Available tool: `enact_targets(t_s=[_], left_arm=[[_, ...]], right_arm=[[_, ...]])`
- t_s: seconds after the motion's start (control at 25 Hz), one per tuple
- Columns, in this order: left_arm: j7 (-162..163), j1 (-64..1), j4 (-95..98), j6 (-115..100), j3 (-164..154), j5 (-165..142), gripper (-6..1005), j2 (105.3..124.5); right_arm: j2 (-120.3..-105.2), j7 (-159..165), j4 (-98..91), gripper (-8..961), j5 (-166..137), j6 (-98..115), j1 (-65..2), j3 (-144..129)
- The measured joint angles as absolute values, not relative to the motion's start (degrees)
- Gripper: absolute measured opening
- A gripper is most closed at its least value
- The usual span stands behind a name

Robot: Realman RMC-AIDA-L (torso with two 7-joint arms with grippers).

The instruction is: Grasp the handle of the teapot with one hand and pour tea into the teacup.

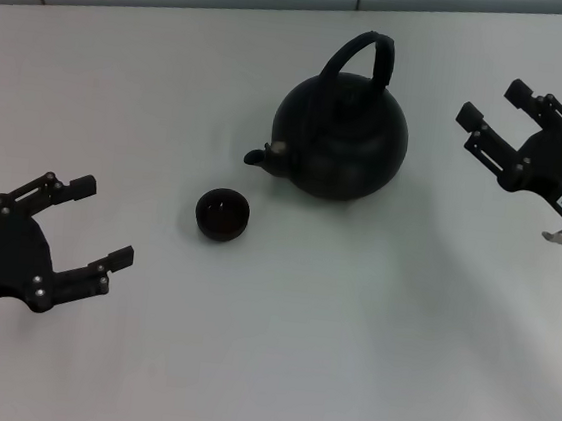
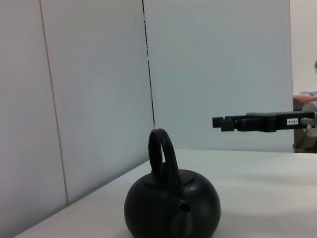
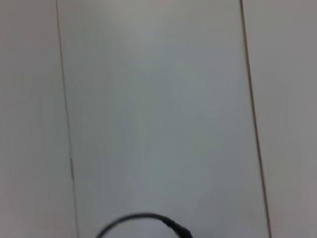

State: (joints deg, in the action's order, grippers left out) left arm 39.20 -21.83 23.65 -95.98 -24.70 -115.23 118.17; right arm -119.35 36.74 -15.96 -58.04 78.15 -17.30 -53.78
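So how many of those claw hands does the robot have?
2: the left gripper is raised, near the teacup; the right gripper is beside the teapot. Both open.

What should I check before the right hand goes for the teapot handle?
1. Right hand open, beside the teapot, not touching: ok.
2. Handle upright and free: ok.
3. Spout points toward the teacup: ok.
4. Teacup upright, apart from the teapot: ok.
5. Left hand open, clear of the cup: ok.
6. Tea level in the teapot: cannot tell.
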Motion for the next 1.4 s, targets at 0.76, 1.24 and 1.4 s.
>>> enact_targets(t_s=[0.76, 1.24, 1.4], left_arm=[[43.53, -22.35, 24.41, -96.23, -29.95, -115.53, 866, 116.37], [51.6, -23.42, 30.96, -96.79, -36.53, -116.28, 866, 114.85], [52.04, -23.96, 31.81, -96.88, -37.35, -116.29, 866, 114.8]], right_arm=[[-111.34, 56.38, -29.19, 710, -97.31, 89.27, -21.28, -53.74], [-110.62, 64.87, -36.32, 710, -110.76, 91.42, -25.59, -53.82], [-110.71, 65.0, -36.89, 710, -111.35, 91.51, -25.62, -53.75]])
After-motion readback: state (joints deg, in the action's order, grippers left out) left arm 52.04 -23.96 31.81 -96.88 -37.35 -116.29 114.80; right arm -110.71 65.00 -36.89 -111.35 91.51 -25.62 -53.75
